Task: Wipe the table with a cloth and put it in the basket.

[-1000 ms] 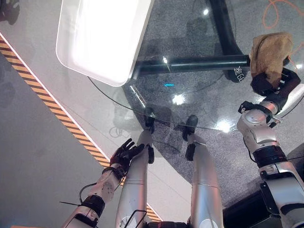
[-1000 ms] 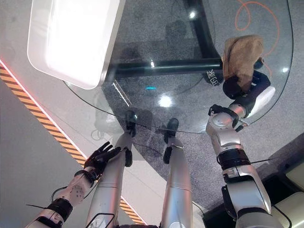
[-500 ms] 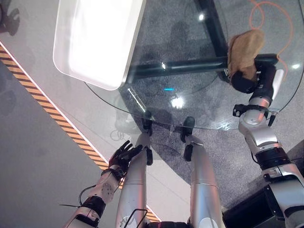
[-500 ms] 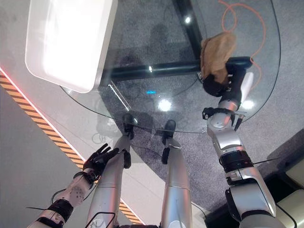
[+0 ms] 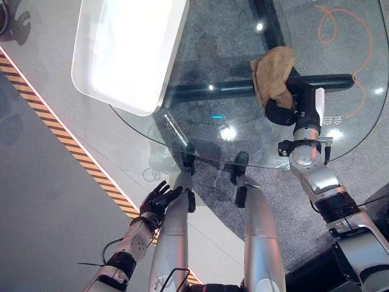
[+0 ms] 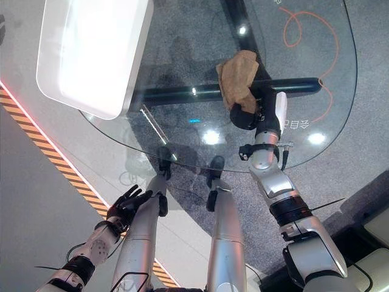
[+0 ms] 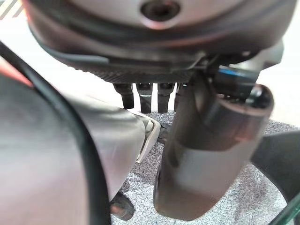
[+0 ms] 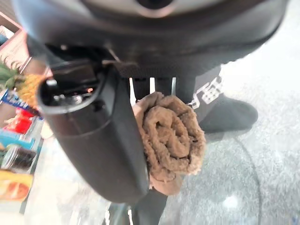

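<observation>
A brown cloth [image 5: 271,74] lies bunched on the round glass table [image 5: 200,131], near its middle. My right hand [image 5: 281,112] is shut on the cloth's near end and presses it onto the glass. In the right wrist view the cloth [image 8: 171,136] is rolled up between the thumb [image 8: 101,136] and the fingers. My left hand [image 5: 157,200] hangs low at my left side, below the table's edge, with its fingers relaxed and nothing in it. In the left wrist view its fingers [image 7: 143,95] point straight out.
A white rectangular basket [image 5: 129,50] stands on the far left part of the table, reaching past its edge. A black table frame [image 5: 255,87] shows through the glass. An orange line runs across the glass at the far right. A yellow-and-black striped line [image 5: 67,146] crosses the floor on the left.
My right hand has dragged the cloth across the glass from the right edge toward the middle. The camera has shifted a little. The left hand has stayed where it was.
</observation>
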Motion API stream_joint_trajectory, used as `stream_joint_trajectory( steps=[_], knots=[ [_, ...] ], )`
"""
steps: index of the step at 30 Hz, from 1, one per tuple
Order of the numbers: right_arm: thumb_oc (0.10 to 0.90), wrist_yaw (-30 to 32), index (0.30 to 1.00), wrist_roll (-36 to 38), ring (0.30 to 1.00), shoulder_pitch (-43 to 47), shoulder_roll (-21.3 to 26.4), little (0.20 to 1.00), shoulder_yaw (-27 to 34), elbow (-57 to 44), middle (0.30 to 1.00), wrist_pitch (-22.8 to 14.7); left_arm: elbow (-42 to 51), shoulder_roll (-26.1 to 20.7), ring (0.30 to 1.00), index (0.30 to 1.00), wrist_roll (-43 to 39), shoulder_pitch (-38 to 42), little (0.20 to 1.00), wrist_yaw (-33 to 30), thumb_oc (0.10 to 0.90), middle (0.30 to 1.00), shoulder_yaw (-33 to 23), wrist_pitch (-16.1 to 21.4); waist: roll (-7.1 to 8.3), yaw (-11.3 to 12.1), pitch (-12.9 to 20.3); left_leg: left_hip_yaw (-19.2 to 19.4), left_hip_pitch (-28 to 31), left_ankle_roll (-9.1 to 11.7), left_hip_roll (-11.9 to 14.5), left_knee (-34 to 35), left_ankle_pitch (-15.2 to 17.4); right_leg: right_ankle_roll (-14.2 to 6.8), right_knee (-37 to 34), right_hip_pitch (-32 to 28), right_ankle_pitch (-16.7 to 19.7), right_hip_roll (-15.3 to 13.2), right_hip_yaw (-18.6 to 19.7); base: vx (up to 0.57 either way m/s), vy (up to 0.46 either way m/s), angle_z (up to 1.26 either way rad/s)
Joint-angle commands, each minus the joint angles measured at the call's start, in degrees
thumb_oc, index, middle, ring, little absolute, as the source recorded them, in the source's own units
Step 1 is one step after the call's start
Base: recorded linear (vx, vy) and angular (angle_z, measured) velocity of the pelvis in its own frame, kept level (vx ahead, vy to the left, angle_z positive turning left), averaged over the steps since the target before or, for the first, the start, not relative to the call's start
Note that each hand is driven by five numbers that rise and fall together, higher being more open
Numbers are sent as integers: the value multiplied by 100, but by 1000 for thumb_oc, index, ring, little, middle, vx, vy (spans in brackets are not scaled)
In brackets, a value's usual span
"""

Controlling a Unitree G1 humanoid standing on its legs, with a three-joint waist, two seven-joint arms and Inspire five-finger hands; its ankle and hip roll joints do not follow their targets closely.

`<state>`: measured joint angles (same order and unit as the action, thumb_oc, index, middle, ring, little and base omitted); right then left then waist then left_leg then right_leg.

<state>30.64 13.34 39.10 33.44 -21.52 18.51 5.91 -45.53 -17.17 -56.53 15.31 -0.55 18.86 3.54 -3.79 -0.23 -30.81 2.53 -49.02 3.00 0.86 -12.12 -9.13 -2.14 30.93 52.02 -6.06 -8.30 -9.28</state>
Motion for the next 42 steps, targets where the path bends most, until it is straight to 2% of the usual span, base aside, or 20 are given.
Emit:
stream_joint_trajectory(
  steps=[1, 27, 32, 33, 42],
  knots=[
    [100, -953, 300, -202, 300, 112, -652, 200, -1078, -672, 300, -37, 156, 332, 900, 900, 196, -267, 900, 124, 800, 900, 387, -121, -98, 184, 101, 505, -124, -81, -374, -1162, 1296, -383, -953, 46, 673, 67, -138, 0, 0, 0],
    [100, -1201, 300, 52, 300, 494, -844, 200, -1601, -899, 300, 202, 87, 370, 900, 900, 111, -95, 900, 72, 800, 900, 483, -123, -108, 267, 101, 521, -95, -92, -359, -1221, 1287, -398, -879, 40, 683, 13, -162, 2, 10, 4],
    [100, -1165, 300, 153, 300, 444, -771, 200, -1570, -948, 300, 238, 234, 321, 900, 900, 12, -135, 900, 176, 800, 900, 479, 198, -88, 264, 101, 508, -15, -89, -347, -1167, 1278, -401, -928, -34, 703, 32, -171, -10, -20, 1],
    [100, -1131, 300, 203, 300, 403, -740, 200, -1542, -954, 300, 187, 422, 294, 900, 900, -49, -162, 900, 237, 800, 900, 496, 352, -81, 266, 101, 524, 29, -84, -335, -1133, 1275, -402, -973, -82, 720, 24, -208, -25, -31, 1],
    [100, -1071, 300, 344, 300, 192, -724, 200, -1287, -974, 300, -40, 1089, 178, 900, 900, 37, -345, 900, 122, 800, 900, 541, 487, -69, 282, 101, 523, 247, -65, -316, -1004, 1228, -376, -1043, -323, 715, 43, -287, -39, -39, 1]
  ],
)
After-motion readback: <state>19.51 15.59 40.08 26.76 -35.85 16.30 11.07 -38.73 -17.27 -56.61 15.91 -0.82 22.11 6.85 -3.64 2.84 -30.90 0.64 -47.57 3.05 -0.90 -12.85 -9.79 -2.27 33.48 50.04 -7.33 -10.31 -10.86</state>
